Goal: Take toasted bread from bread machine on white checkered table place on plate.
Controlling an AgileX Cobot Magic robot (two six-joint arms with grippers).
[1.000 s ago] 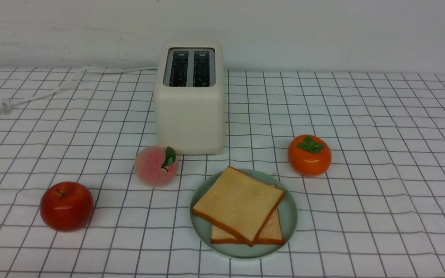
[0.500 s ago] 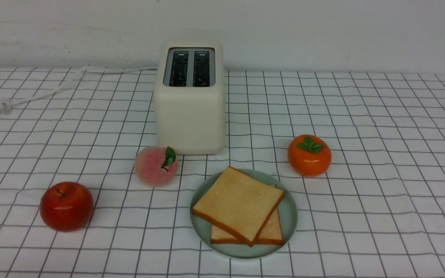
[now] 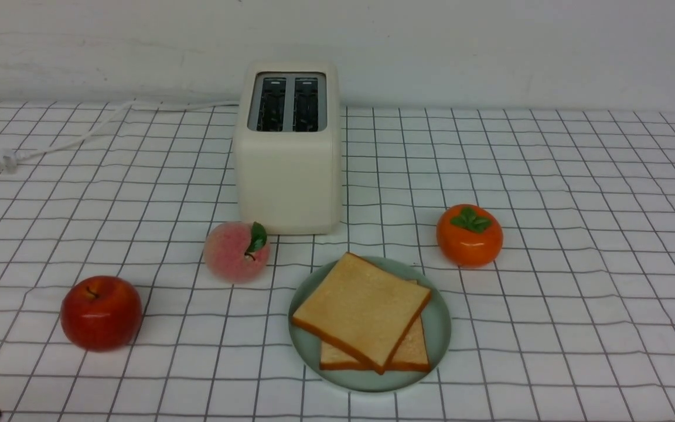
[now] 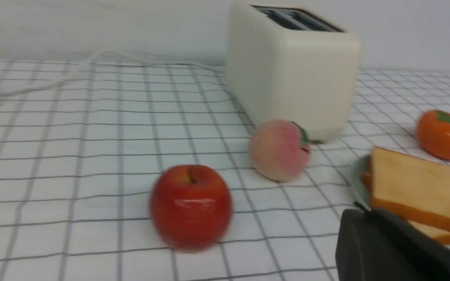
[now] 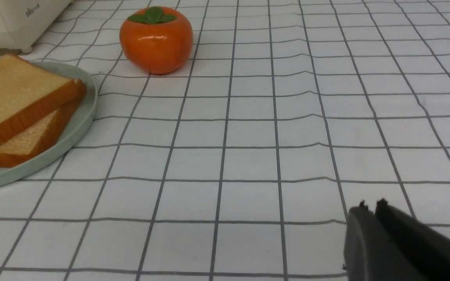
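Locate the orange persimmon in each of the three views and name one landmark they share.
Front view: the persimmon sits right of centre, beyond and to the right of the plate.
Left wrist view: at the picture's right edge, past the toasted bread.
Right wrist view: near the upper left, beyond the plate's rim.
Shared landmark: the bread machine, seen in all three.

My front camera is looking forward over the whole table (image 3: 578, 176). Both my wrist cameras are sitting low and close, sharing the plate (image 4: 359, 187) and persimmon (image 5: 156, 39).
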